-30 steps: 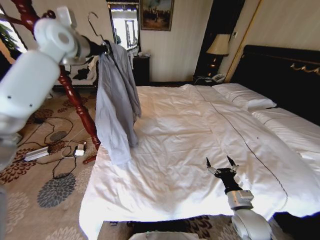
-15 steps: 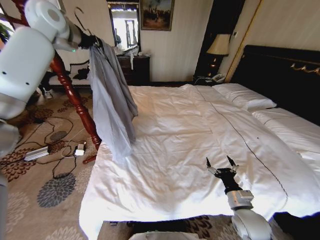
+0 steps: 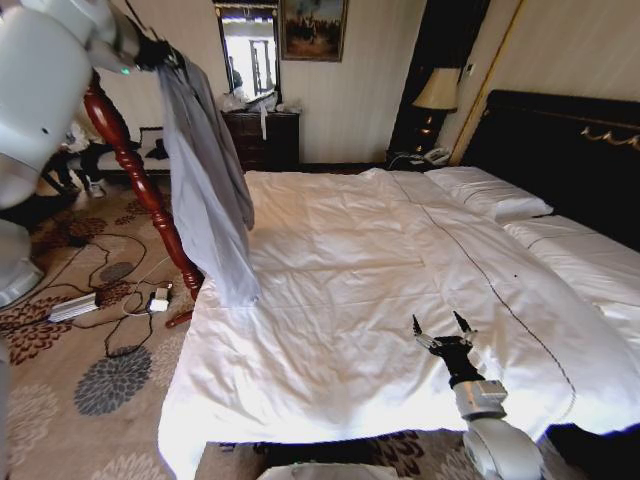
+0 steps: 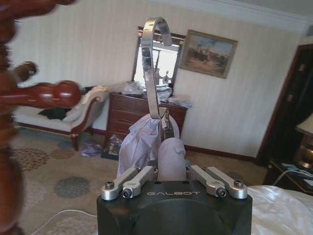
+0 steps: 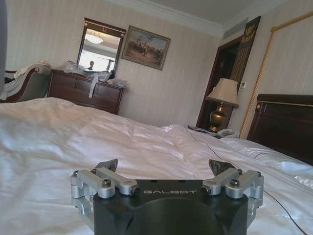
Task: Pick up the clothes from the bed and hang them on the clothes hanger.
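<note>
The clothes, a light grey-blue jacket [image 3: 208,185], hang off the clothes hanger, its lower end still over the bed's left edge. My left gripper [image 3: 150,52] is raised at the top left, shut on the hanger at the jacket's collar. In the left wrist view the hanger's silver hook [image 4: 149,73] rises above the left gripper [image 4: 171,161], with jacket cloth [image 4: 142,147] bunched below it. The hanger's black body is hidden by cloth. My right gripper [image 3: 443,335] hovers low over the bed's near right part, open and holding nothing [image 5: 164,166].
A reddish-brown wooden coat stand [image 3: 140,190] stands left of the bed, right beside the hanging jacket; one of its arms [image 4: 49,94] is close to the hook. Cables and a power strip [image 3: 75,305] lie on the carpet. Dresser [image 3: 262,135] at the back wall.
My left arm has swung left and upward, carrying the hanger and jacket away from the bed toward the coat stand. The right arm has stayed put.
</note>
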Controlling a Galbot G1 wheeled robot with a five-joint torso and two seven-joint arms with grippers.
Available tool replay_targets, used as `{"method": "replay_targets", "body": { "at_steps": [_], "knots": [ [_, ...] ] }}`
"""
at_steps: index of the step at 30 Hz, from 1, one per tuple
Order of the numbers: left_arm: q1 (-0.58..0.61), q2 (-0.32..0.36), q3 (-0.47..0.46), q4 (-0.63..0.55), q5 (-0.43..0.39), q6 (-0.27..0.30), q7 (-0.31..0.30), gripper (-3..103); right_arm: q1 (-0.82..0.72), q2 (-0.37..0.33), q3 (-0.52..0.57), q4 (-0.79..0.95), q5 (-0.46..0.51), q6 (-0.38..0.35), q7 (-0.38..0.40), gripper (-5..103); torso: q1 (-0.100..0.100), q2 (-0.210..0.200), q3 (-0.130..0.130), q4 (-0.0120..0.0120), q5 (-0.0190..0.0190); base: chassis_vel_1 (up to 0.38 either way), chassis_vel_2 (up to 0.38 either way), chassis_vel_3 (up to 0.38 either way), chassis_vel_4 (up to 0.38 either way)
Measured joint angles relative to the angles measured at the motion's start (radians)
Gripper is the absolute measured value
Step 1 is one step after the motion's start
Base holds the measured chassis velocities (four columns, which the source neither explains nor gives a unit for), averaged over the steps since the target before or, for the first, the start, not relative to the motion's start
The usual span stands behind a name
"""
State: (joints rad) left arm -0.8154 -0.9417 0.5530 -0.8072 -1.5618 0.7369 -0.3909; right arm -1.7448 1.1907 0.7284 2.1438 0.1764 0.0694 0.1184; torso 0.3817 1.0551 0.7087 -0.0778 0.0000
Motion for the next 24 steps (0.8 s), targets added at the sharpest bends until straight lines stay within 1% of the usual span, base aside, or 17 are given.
{"method": "replay_targets", "body": {
  "at_steps": [4,10,11,13,20,23,24],
  "knots": [
    [0.005,0.018,0.005,0.022,0.015,0.0,0.008,15,0.0,0.0,0.0,0.0,0.0,0.0,0.0,100,0.0,0.0,0.0,0.0001,-0.0002,0.0,0.0,0.0,0.0],
    [0.022,0.02,-0.004,0.049,0.054,0.0,0.025,15,0.0,0.0,0.0,0.0,0.0,0.0,0.0,100,0.0,0.0,0.0,-0.0001,-0.0005,0.0,0.0,0.0,0.0],
    [0.024,0.014,-0.01,0.058,0.073,0.0,0.032,15,0.0,0.0,0.0,0.0,0.0,0.0,0.0,100,0.0,0.0,0.0,0.0001,-0.0004,0.0,0.0,0.0,0.0],
    [0.025,0.004,-0.014,0.067,0.084,-0.001,0.033,15,0.0,0.0,0.0,0.0,0.0,0.0,0.0,100,0.0,0.0,0.0,-0.0004,0.0001,0.0,0.0,0.0,0.0],
    [0.025,-0.015,-0.023,0.092,0.102,-0.001,0.033,15,0.0,0.0,0.0,0.0,0.0,0.0,0.0,100,0.0,0.0,0.0,-0.0002,0.0,0.0,0.0,0.0,0.0],
    [0.025,-0.034,-0.043,0.14,0.122,-0.002,0.038,15,0.0,0.0,0.0,0.0,0.0,0.0,0.0,100,0.0,0.0,0.0,-0.0002,0.0,0.0,0.0,0.0,0.0],
    [0.025,-0.034,-0.043,0.14,0.122,-0.002,0.038,15,0.0,0.0,0.0,0.0,0.0,0.0,0.0,100,0.0,0.0,0.0,-0.0002,0.0,0.0,0.0,0.0,0.0]
  ]
}}
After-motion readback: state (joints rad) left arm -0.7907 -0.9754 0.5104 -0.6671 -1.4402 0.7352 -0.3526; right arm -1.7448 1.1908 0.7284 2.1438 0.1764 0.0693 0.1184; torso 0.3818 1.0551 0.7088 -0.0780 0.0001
